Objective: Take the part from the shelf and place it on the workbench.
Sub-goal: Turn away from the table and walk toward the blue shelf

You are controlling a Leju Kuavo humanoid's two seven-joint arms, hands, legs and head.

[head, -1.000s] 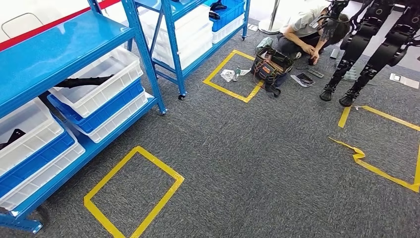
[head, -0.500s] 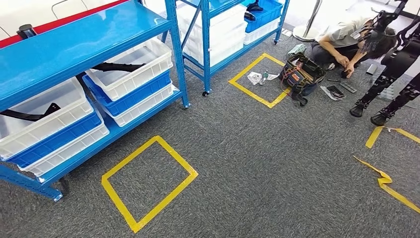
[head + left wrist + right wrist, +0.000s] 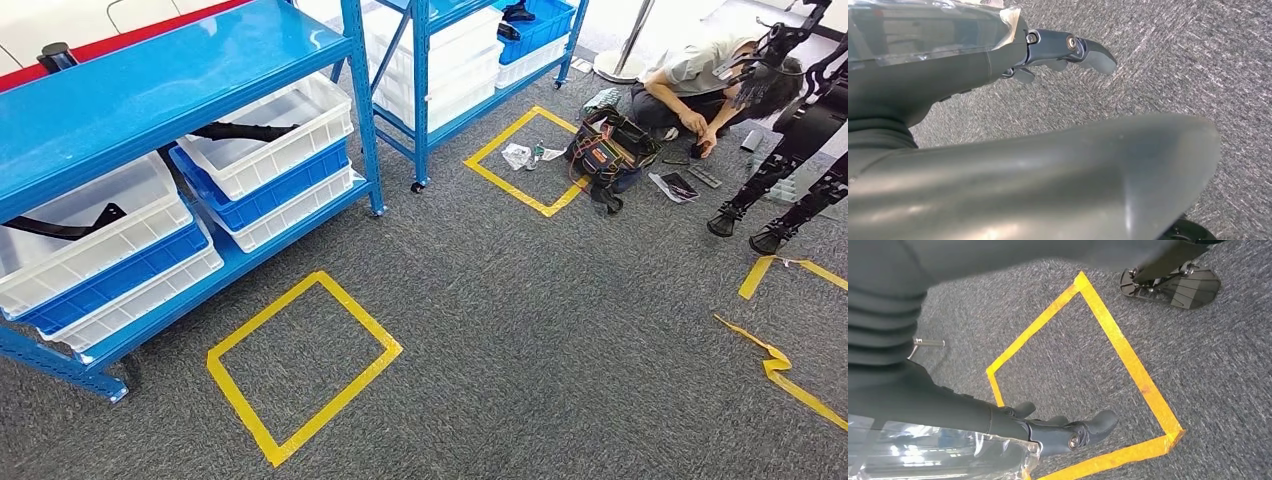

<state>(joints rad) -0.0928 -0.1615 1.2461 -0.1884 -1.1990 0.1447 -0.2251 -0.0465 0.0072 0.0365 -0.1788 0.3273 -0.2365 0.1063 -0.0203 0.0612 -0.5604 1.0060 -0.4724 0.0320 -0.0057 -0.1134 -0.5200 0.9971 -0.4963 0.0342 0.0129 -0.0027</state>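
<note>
Partly hidden: black part [image 3: 60, 226] in bin [image 3: 95, 250].

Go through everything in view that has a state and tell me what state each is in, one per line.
left hand: hangs over carpet, holding nothing
right hand: holds nothing, over the yellow tape square
white bin on the blue shelf: open-topped, a black part lies across it
second white bin: open-topped, another black part inside
tool bag: open, on the floor
person: crouched by the bag
</note>
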